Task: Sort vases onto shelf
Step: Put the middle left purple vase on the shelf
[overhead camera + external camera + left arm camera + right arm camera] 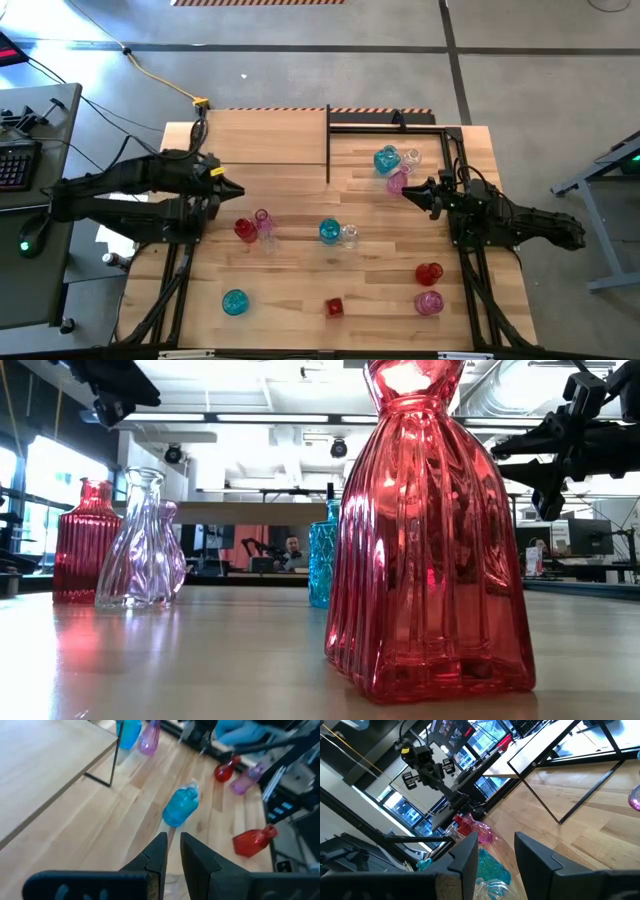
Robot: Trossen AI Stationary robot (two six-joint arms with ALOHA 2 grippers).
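Observation:
Several small glass vases stand on the plank tabletop. A teal (pixel 387 160), a clear (pixel 410 158) and a pink one (pixel 397 182) are at the far right. A red (pixel 244 229) and a pale pink one (pixel 264 222) are left of centre, and a teal one (pixel 329 231) is at the middle. The shelf (pixel 250 135), a light wood panel on a black frame, sits at the far left with nothing on it. My left gripper (pixel 238 190) hovers above the table near the shelf's front edge, slightly open and holding nothing (pixel 172 851). My right gripper (pixel 405 190) waits open beside the pink vase.
More vases stand toward the near edge: teal (pixel 234 302), red (pixel 334 307), red (pixel 428 272) and pink (pixel 428 302). The shelf's black frame rails (pixel 385 125) stretch to the right of the panel. Bare tabletop lies between the vase groups.

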